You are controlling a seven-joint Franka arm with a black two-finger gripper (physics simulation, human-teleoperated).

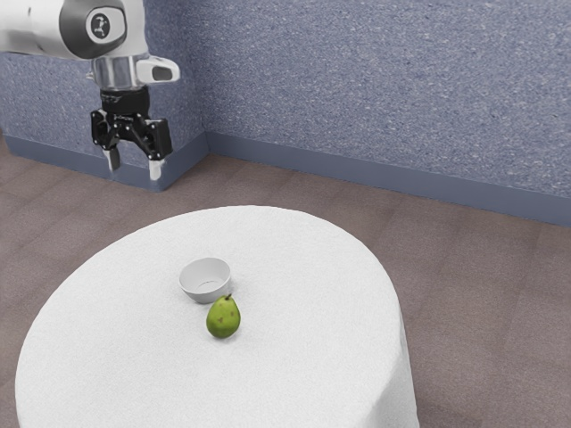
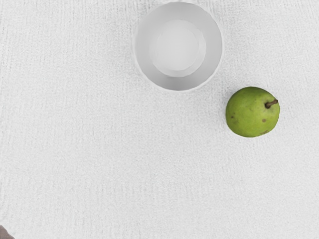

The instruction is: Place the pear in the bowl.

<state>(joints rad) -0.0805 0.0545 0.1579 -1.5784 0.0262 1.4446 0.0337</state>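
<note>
Pear (image 1: 223, 318), green, plump and faintly spotted, with a short brown stem: I see it on the table, outside the bowl. Around that table I have a room with speckled blue-grey walls (image 1: 375, 80) meeting in a corner towards the exterior view's left, and a plain, darker blue-grey baseboard (image 1: 357, 168) along their foot. Below runs a brownish floor (image 1: 482, 303) with faint seams. The round table (image 1: 303, 374) wears a smooth white cloth that hangs down at the side.

My white and grey jointed arm (image 1: 31, 27) comes in at the exterior view's upper left, its hand turned downward. At its end the black two-finger gripper (image 1: 134, 165) hangs high, well above the level of the tabletop, with its pale fingertips pointing down. They stand apart, with nothing between them, so I am holding nothing.

Next in size is the bowl, a round, plain white one (image 1: 205, 281) with sloping sides, upright on the cloth. My wrist view looks down into it and I can see its bare inner bottom. The smaller fruit is near it, with a narrow strip of cloth between the two, its stem end up.
</note>
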